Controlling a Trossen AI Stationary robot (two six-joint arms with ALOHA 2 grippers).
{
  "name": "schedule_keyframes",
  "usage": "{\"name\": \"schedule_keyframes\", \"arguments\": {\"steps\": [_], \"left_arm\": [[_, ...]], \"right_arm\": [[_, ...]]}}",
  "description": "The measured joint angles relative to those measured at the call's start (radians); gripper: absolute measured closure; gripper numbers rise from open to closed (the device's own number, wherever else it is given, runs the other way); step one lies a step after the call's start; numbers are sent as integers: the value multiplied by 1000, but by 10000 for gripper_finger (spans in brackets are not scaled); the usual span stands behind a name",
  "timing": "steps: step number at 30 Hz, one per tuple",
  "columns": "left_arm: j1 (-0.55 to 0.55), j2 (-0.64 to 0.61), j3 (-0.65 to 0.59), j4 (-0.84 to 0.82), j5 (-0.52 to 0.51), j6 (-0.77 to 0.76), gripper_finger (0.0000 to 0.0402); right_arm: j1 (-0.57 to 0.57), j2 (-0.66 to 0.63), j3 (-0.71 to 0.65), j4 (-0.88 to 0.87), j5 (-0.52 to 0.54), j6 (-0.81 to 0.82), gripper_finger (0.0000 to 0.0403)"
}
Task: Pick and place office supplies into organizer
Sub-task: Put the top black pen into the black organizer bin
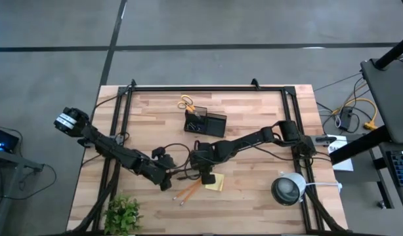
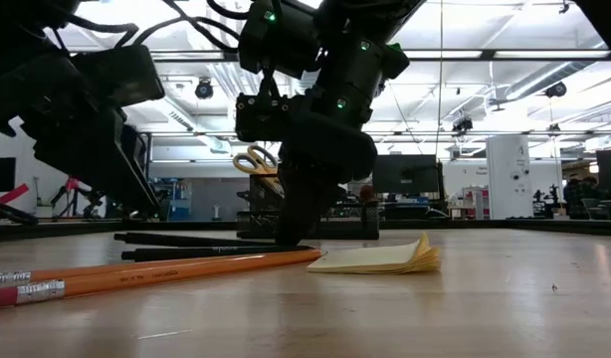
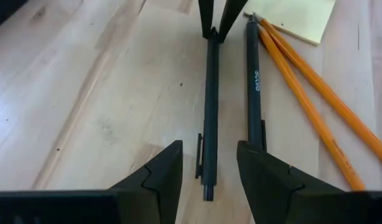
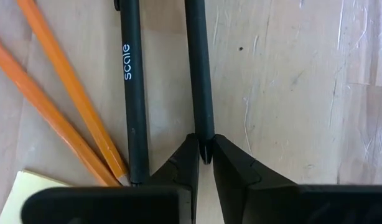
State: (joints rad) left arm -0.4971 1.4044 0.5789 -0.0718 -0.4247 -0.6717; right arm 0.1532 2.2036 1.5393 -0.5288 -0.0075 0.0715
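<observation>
1. Wooden table (image 1: 254, 111) seen from above, grey floor around; black organizer (image 1: 205, 122) at upper centre of the high view, yellow-handled scissors (image 1: 186, 102) standing in it.
2. Right gripper (image 4: 205, 157) clenched on the tip of one dark pen (image 4: 200, 74), lying flat at lower centre of the high view.
3. Second pen (image 4: 133, 93) just beside, two orange pencils (image 4: 66, 106) and sticky-note pad (image 1: 214, 182) close by.
4. Left gripper (image 3: 208, 171) open, straddling the held pen's other end, gripping nothing.
5. Best lifted straight up, slowly: a tip grip likely lets the pen swing and brush its neighbour.
</observation>
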Motion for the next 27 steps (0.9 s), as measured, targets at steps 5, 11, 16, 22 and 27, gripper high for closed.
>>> {"name": "schedule_keyframes", "arguments": {"steps": [5,11,16,22,27], "left_arm": [[1,0,-4,0,51,7,265],[3,0,-16,1,133,34,265],[23,18,-23,1,133,34,265],[43,59,-22,7,124,83,265],[53,69,-22,8,125,85,265]], "right_arm": [[-1,0,-2,15,0,0,376],[-5,2,-1,27,0,-2,376],[-7,2,-2,37,4,-1,376],[-10,2,-2,38,4,0,376],[-10,2,-2,38,4,3,376]]}}
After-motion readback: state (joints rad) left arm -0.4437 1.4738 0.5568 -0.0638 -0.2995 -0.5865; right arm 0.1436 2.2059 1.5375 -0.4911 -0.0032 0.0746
